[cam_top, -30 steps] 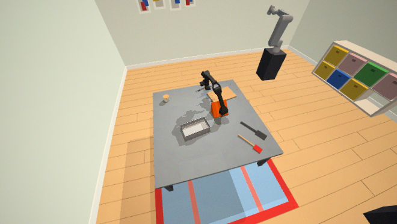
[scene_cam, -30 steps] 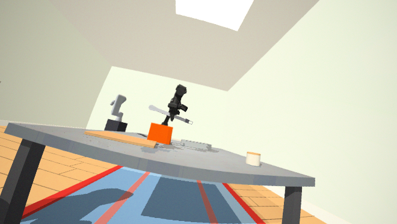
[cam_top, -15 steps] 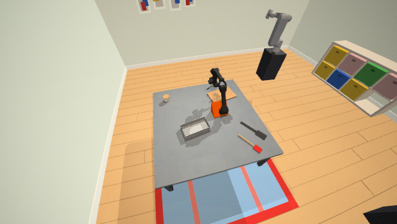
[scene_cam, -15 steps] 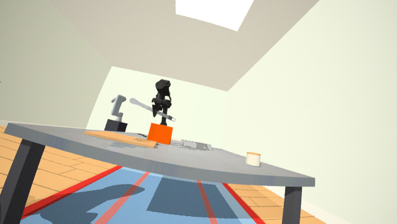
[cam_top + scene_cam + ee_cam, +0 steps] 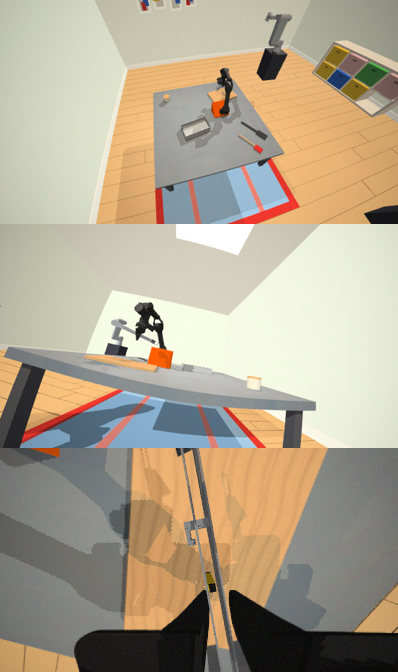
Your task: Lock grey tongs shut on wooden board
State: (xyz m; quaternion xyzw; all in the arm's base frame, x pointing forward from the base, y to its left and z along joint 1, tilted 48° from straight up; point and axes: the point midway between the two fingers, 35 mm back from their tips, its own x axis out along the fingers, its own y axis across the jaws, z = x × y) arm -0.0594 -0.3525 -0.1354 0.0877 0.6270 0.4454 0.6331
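Note:
The grey tongs [image 5: 218, 88] [image 5: 146, 338] [image 5: 213, 543] are held in the air above the wooden board [image 5: 212, 95] [image 5: 120, 362] [image 5: 285, 478]. My gripper [image 5: 137, 338] [image 5: 218, 596] points down and is shut on the tongs, with one dark finger on each side of them. In the wrist view the two tong arms lie close together, with a small bracket and a yellow and black piece between or beside them. In the exterior view the tongs slope down to the right. Whether the lock is engaged cannot be seen. The roasting tin [image 5: 197, 133] [image 5: 202, 370] stands apart from the tongs, and no tongs lie across it.
An orange block [image 5: 217, 110] [image 5: 160, 358] [image 5: 49, 450] stands at the arm's base, beside the board. A pale cup [image 5: 166, 99] [image 5: 254, 383] stands near a table corner. A black spatula [image 5: 262, 135] and a red-headed tool [image 5: 258, 149] lie on the table's other side.

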